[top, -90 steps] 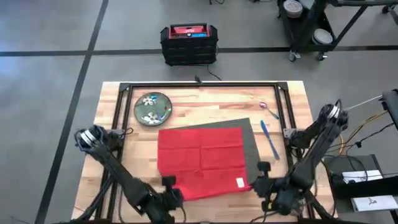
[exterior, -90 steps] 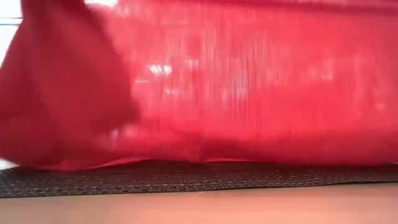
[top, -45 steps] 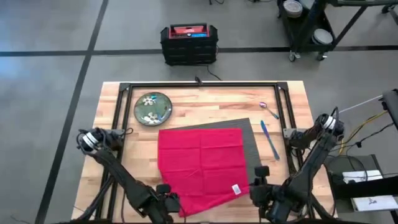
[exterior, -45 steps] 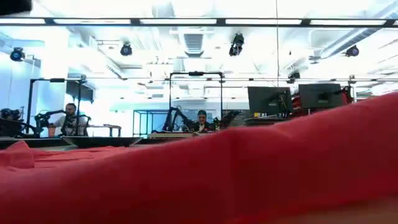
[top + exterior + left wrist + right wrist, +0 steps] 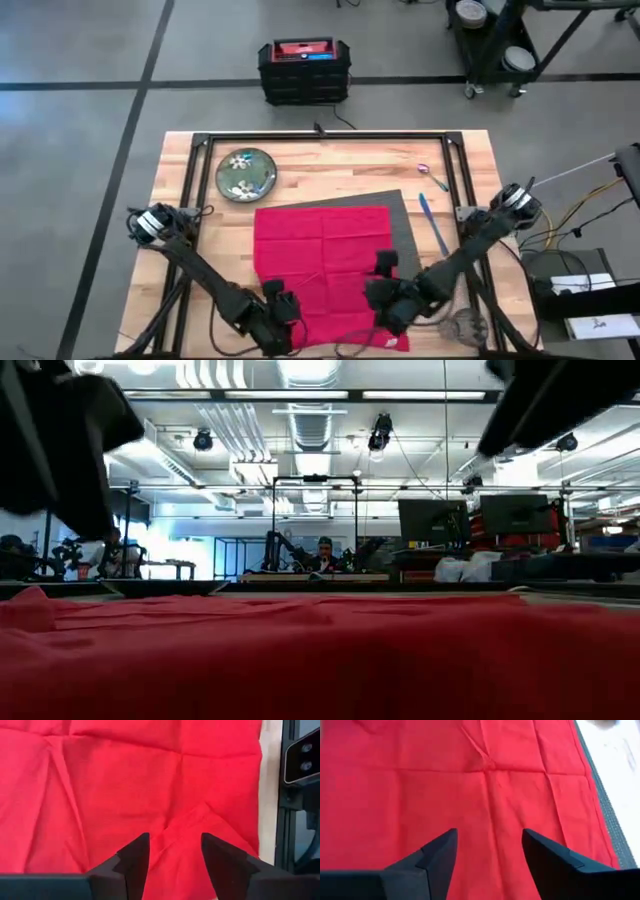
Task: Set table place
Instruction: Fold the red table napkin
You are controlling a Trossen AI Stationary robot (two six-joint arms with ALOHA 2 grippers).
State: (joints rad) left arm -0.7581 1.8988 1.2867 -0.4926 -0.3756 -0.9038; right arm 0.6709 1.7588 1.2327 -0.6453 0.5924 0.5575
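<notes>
Table (image 5: pixel 330 165): red napkin (image 5: pixel 322 255) beneath both open grippers.

Grey floor (image 5: pixel 80 60), black crate (image 5: pixel 304 70), ceiling lights (image 5: pixel 300 394)

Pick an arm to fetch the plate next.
Left, probably. The plate sits at the table's far left corner, on the left gripper's side; the right gripper would have to cross the napkin.

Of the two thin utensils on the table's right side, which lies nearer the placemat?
The blue utensil, long and lying just beside the placemat edge; the shorter purple utensil sits farther toward the table's back.
</notes>
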